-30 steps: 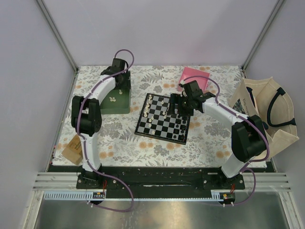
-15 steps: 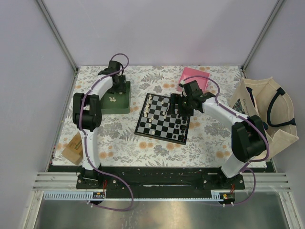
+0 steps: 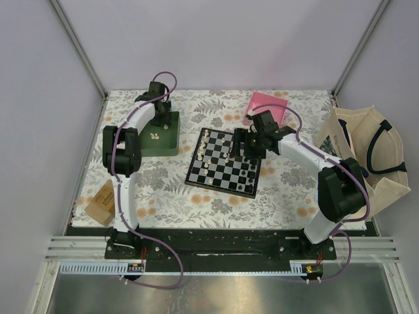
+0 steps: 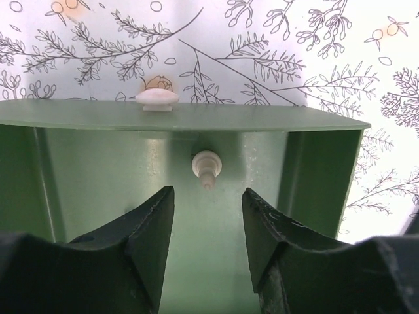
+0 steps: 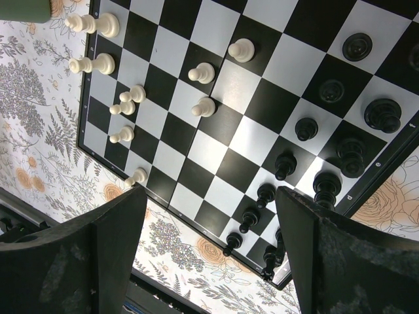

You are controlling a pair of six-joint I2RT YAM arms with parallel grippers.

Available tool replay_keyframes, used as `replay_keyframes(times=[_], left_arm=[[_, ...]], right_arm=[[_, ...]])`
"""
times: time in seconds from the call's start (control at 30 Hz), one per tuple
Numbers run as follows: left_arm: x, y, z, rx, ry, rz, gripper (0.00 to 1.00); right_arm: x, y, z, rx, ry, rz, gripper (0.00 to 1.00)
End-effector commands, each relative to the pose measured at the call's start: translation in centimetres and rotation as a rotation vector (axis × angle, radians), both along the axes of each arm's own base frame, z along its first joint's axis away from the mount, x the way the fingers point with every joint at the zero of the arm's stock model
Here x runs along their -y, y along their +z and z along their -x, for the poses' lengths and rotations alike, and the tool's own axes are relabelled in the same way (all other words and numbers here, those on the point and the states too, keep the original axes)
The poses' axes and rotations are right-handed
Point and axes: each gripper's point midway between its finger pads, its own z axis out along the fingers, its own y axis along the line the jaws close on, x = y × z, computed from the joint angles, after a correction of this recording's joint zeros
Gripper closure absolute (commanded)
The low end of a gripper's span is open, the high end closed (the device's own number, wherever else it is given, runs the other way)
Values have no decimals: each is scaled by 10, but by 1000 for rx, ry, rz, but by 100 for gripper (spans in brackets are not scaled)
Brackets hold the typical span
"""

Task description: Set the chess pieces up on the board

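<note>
Chess pieces: board (image 3: 226, 171) sits mid-table and is partly set. White pcs (image 5: 203, 73) run along its L side w/ a few pawns further in, black pcs (image 5: 286, 165) are bunched on the R side, and rows look uneven. More white pcs (image 3: 155, 136) lie loose in the green tray (image 3: 167, 145) left of the board. In the L wrist view one small white pc (image 4: 206, 167) stands upright on the tray floor close to the far wall; a second pc (image 4: 156, 99) shows at the rim, can't tell if it's on the rim or behind it. Left gripper (image 4: 207, 193) is down in the tray w/ jaws part-way apart, nothing between them, lined up just short of the standing pc. Right gripper (image 5: 209, 196) hovers over the board, jaws wide, nothing held. Pink box (image 3: 267, 104) sits behind the board, tote bag (image 3: 360, 147) at the far R. Risks: the pc is tiny, round and standing upright, so an off-centre pinch likely knocks it over; fingertips may hit the tray wall since the pc is so near it. Wide R jaws over crowded black pcs could topple neighbours if the gripper dips.
</note>
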Motion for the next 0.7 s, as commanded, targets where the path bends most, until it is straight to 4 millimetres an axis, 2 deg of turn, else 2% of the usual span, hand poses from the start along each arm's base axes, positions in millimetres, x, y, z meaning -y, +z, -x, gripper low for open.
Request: replay_keyframes(times=[0.0,0.67], left_arm=[[2,18,-15,53,-7,24,51],[2,9,-17,7,-8,39,63]], right_arm=[[-3,15,-10,40,8,-21,11],[-2,12,-10,37,10,-16,11]])
